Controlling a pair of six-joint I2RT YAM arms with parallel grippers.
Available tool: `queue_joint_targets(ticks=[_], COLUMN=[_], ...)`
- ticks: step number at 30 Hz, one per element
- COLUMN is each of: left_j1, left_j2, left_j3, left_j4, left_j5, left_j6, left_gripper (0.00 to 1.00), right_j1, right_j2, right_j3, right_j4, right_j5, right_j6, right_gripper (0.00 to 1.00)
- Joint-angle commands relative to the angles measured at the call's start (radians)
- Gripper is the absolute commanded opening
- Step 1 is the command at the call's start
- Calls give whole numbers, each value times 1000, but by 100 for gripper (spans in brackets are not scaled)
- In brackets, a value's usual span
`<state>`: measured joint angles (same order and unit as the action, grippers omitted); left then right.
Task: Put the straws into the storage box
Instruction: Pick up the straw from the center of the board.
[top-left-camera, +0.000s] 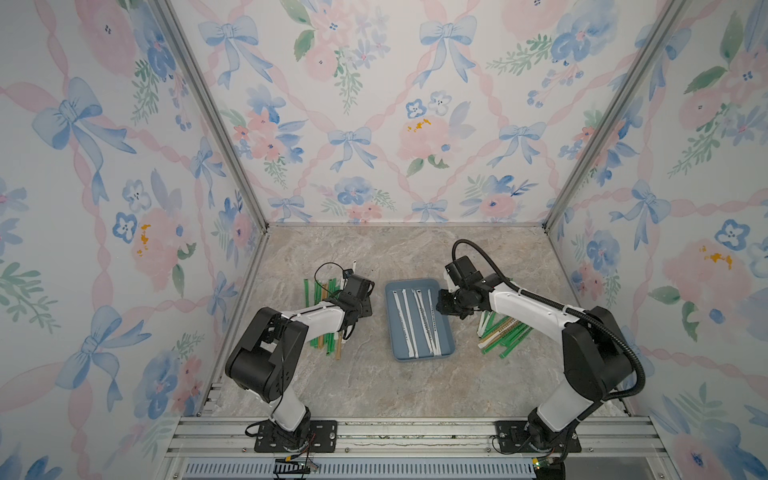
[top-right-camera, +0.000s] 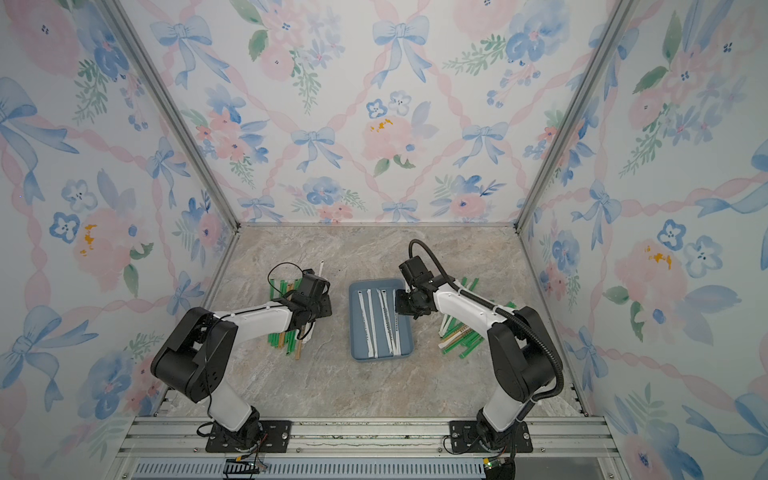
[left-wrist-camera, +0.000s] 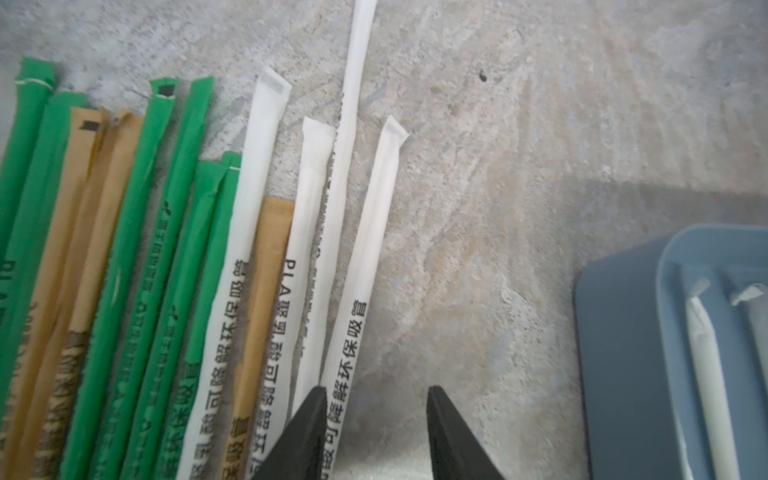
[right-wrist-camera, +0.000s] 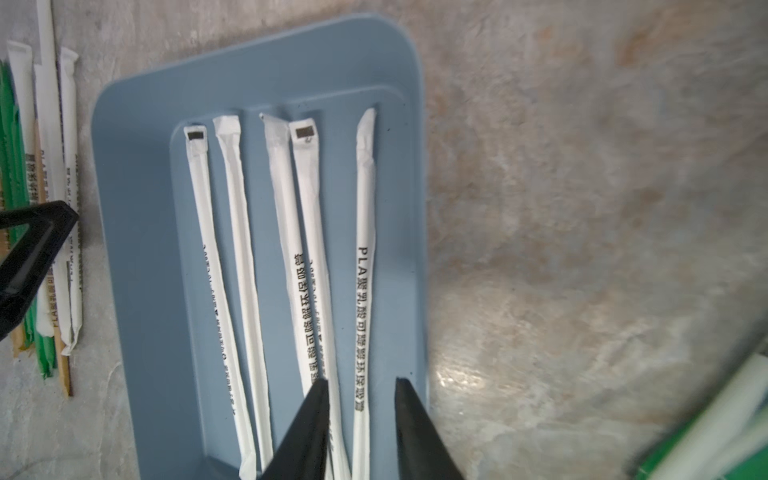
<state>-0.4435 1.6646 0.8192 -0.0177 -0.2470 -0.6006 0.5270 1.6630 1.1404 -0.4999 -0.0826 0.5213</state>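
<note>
Storage box: the storage box (top-left-camera: 422, 357) sits mid-frame on the table (top-left-camera: 415, 395) in both top views. Its long side runs from the upper to the lower frame.
Straws stored: five white straws (right-wrist-camera: 303, 232) lie lengthways inside it.
Straws loose: a left pile (top-left-camera: 322, 291) lies frame-left of the box under your left arm (top-left-camera: 316, 320). A right pile (top-left-camera: 505, 332) lies frame-right under your right arm (top-left-camera: 523, 307). Both mix green, tan and white.
Left jaws: apart and low over the box-side edge of the left pile.
Key relation: the outermost white printed straw (left-wrist-camera: 357, 291) lies in the gap between the left jaws, close against one of them. Its long axis runs straight away from the jaws, so closing would pinch it across its width.
Right jaws: apart above the frame-right part of the box. One stored straw (right-wrist-camera: 363, 291) lies between them, resting in the box and unclamped as far as you can see.
Nearer arm: the left arm is nearer the outermost white printed straw of the left pile.
Likely step: you are probably about to close on it and carry it frame-right to the box. It already lies roughly parallel to the box.
Risk: the neighbouring white straw (left-wrist-camera: 309, 232) lies just beside it, so you could catch both.
</note>
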Motion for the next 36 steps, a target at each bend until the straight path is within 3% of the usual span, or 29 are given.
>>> queue_joint_targets(ticks=[1,15,21,24,32,36], left_j1=[9,13,10,5,-19,-81], left_j2=[27,106,104,89,0,-71], left_j3=[28,34,18,10,20,34], left_j4=[-12,-12,-12,-13,-12,-12], left_j5=[-5,-2,32,42,80,87], left_j6=[29,37,23,15,-9,-46], left_gripper=[42,30,7,1,0,0], right_j1=[-34,-126,-174,-207,-282,-310], right_j2=[-53,-119,-139,-153,-172,-168], right_j3=[-26,-66,-97,-115,-125,-128], right_j4=[-45,-92,-98,-98,-107,-102], right_j5=[31,46,52,53,46,39], right_j6=[-32,-80,-89,-89,-106,-103], right_gripper=[30,30,29,29,29,29])
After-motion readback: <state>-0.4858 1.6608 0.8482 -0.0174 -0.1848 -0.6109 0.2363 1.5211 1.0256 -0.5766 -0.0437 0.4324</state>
